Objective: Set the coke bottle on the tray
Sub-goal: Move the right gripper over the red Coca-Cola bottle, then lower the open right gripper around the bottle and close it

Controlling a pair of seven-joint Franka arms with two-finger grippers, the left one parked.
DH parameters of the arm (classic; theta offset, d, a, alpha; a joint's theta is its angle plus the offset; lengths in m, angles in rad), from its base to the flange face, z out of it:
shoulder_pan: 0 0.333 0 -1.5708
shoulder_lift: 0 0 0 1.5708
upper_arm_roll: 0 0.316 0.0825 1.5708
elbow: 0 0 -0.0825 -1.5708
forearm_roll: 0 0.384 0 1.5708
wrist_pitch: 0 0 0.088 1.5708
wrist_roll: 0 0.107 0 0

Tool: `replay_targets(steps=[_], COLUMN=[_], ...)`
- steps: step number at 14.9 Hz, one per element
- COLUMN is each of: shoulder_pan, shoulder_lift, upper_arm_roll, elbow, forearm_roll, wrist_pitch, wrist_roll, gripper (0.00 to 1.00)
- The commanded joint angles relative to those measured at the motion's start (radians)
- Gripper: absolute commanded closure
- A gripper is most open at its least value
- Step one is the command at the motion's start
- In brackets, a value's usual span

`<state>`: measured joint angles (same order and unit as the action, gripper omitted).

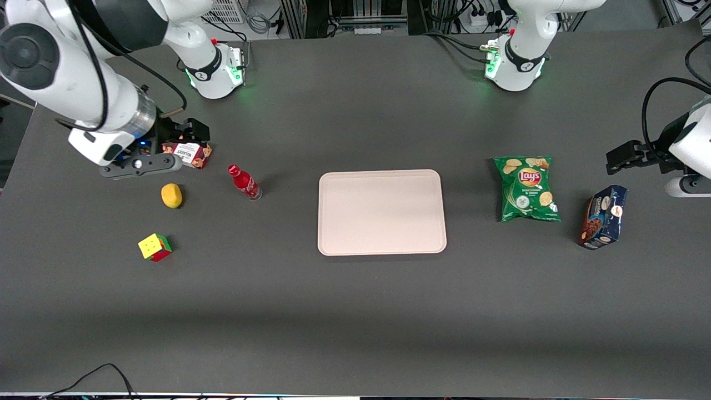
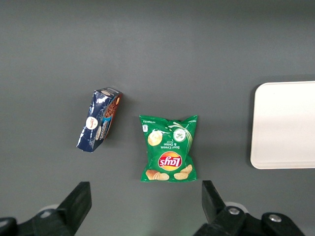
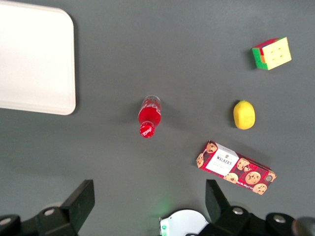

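Observation:
The coke bottle (image 1: 244, 182) (image 3: 149, 115) is small, with a red cap and a red label, and stands upright on the dark table. It is apart from the tray, toward the working arm's end. The pale pinkish-beige tray (image 1: 381, 212) (image 3: 34, 59) (image 2: 285, 123) lies flat mid-table with nothing on it. My right gripper (image 1: 191, 132) (image 3: 150, 201) hovers above the table near the working arm's base, farther from the front camera than the bottle. It is open and holds nothing.
A red cookie box (image 1: 189, 154) (image 3: 235, 167) lies just below the gripper. A lemon (image 1: 171, 195) (image 3: 244, 114) and a colour cube (image 1: 154, 247) (image 3: 271, 53) sit nearer the camera. A green Lay's bag (image 1: 526, 189) (image 2: 170, 155) and a blue box (image 1: 604, 216) (image 2: 100, 119) lie toward the parked arm's end.

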<state>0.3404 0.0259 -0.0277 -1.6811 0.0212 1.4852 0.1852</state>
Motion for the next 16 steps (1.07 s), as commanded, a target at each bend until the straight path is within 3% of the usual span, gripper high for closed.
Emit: replay_targets(steps=[1, 8, 16], shoulder_pan=[0.005, 0.005, 0.002], shoulder_lift=[-0.02, -0.133, -0.207], upper_arm_roll=[-0.005, 0.031, 0.034], elbow=[-0.104, -0.515, -0.86], forearm_roll=[0.011, 0.011, 0.01], wrist_pitch=[0.068, 0.551, 0.946], wrist_roll=[-0.001, -0.004, -0.021], gripper=[0.0, 0.0, 0.0])
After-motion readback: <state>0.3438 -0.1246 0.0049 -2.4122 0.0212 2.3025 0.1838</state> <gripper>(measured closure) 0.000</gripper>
